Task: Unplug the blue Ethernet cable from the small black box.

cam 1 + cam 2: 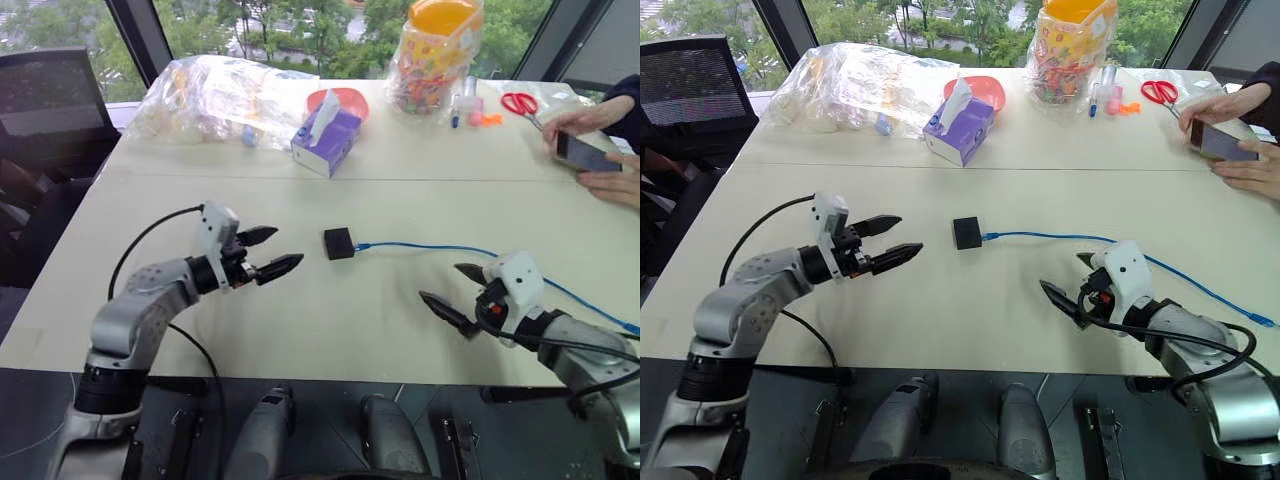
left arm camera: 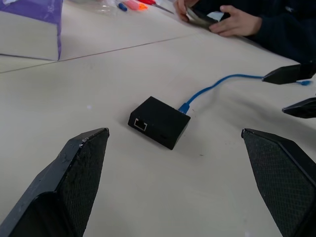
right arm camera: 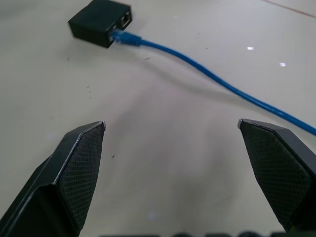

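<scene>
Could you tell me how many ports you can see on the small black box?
3: the small black box shows two side by side, one holding the blue Ethernet cable, one empty; another empty port on the opposite side. More may be hidden.

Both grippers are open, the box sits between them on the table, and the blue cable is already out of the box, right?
Not quite. The cable is still plugged into the box, as the right wrist view shows. The rest holds: left gripper and right gripper are open, with the box between them on the table.
</scene>
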`<control>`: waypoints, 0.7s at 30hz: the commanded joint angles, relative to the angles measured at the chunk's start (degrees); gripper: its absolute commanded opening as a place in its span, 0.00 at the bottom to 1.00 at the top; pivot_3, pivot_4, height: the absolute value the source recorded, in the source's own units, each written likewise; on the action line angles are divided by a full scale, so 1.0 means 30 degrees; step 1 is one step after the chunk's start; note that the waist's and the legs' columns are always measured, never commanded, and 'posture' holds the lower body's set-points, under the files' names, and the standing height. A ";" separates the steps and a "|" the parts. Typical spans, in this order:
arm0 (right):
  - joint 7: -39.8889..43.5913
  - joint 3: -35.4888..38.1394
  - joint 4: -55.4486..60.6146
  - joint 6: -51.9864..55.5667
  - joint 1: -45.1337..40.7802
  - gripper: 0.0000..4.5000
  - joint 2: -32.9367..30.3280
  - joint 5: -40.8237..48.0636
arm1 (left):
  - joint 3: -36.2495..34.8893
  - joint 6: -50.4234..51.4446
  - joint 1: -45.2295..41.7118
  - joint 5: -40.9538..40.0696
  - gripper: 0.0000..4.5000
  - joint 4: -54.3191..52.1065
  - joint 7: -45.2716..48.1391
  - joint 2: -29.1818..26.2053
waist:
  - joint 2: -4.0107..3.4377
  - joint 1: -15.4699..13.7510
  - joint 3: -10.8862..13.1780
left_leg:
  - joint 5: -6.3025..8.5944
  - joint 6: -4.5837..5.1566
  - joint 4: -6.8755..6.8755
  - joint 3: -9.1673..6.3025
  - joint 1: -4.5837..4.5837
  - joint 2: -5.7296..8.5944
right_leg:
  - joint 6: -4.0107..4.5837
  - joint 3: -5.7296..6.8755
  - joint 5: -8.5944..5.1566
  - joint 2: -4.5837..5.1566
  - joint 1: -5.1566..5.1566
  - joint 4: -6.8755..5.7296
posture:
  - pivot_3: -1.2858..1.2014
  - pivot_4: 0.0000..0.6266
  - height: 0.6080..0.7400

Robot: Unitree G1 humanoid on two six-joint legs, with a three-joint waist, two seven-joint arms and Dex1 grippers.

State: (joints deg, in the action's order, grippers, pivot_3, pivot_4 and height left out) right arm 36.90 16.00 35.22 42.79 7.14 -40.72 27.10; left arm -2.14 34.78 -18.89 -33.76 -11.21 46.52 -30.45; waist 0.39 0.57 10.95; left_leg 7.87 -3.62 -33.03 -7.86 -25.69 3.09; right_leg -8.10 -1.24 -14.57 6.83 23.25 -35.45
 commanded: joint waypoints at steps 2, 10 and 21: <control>0.1605 0.1067 0.0690 0.1153 -0.0931 1.00 -0.1720 0.1978 | -0.0085 0.0951 -0.0755 -0.0951 1.00 -0.0417 0.1317 -0.0776 | 0.0000 0.0019 0.0000 | 0.0003 -0.0004 -0.0008 0.0005 0.0001 -0.0001 | 0.0000 -0.0002 0.0000 0.0002 -0.0005 0.0001 | 0.52 0.24 0.91; 0.2685 0.0855 0.0116 0.3874 -0.4391 1.00 -0.4611 0.4261 | -0.0098 0.2137 -0.2682 -0.1137 1.00 0.0629 0.2454 -0.1778 | 0.0020 0.0003 0.0013 | 0.0004 0.0000 -0.0011 0.0007 -0.0016 -0.0005 | 0.0002 0.0006 0.0002 0.0005 0.0004 0.0020 | 0.52 0.24 0.91; 0.5021 -0.3263 -0.4222 0.1552 -0.9678 1.00 -0.6026 0.2168 | 0.1182 0.0778 -0.3157 0.0594 1.00 0.1849 0.3839 -0.2213 | 0.0022 0.0067 0.0023 | 0.0005 0.0026 -0.0014 0.0028 -0.0062 0.0004 | -0.0001 0.0005 0.0009 0.0009 0.0039 0.0041 | 0.52 0.24 0.91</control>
State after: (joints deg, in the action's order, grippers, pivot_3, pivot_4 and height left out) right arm 50.98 6.75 23.40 49.43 -20.46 -58.43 34.76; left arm 1.22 38.80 -27.87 -32.92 -5.06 57.37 -36.81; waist 0.46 0.77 11.01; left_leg 7.89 -3.54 -33.07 -7.78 -25.87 3.10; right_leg -8.10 -1.22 -14.54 6.85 23.37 -35.33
